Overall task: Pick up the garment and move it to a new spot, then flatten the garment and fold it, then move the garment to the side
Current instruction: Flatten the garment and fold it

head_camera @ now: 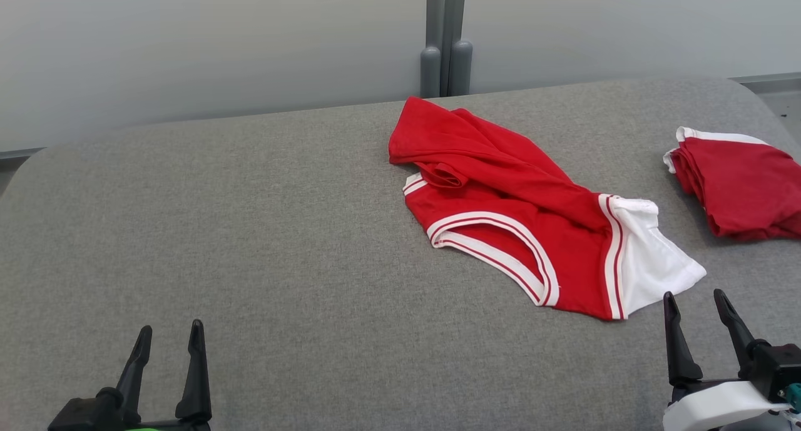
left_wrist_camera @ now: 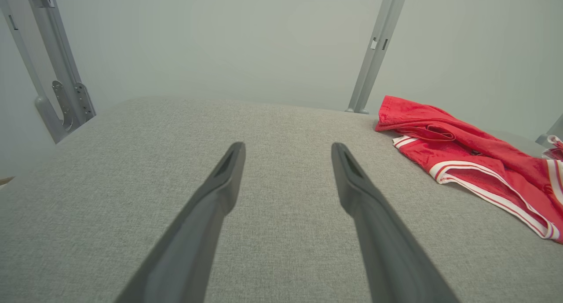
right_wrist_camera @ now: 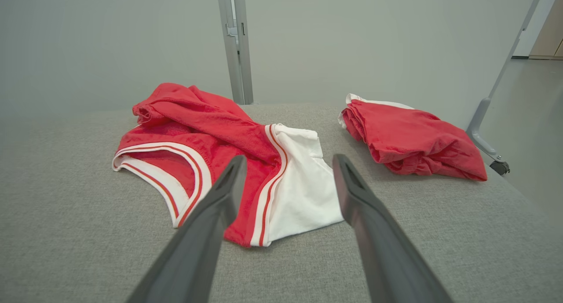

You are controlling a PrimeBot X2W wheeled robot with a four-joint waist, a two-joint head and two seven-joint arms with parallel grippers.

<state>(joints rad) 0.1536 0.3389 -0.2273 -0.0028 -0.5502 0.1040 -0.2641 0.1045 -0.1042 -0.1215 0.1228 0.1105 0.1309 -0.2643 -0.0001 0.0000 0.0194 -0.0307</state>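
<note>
The left gripper has two long, tapering black fingers above a green patch. The right gripper matches, with a white housing and perhaps a teal connector.

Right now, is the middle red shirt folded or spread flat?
Neither: crumpled. The red shirt lies bunched, body twisted over itself, white sleeve sticking out.

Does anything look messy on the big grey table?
Yes. The red shirt right of the middle lies crumpled, its far part twisted and bunched over itself, one white sleeve sticking out. The red pile at the right edge looks neatly folded.
</note>
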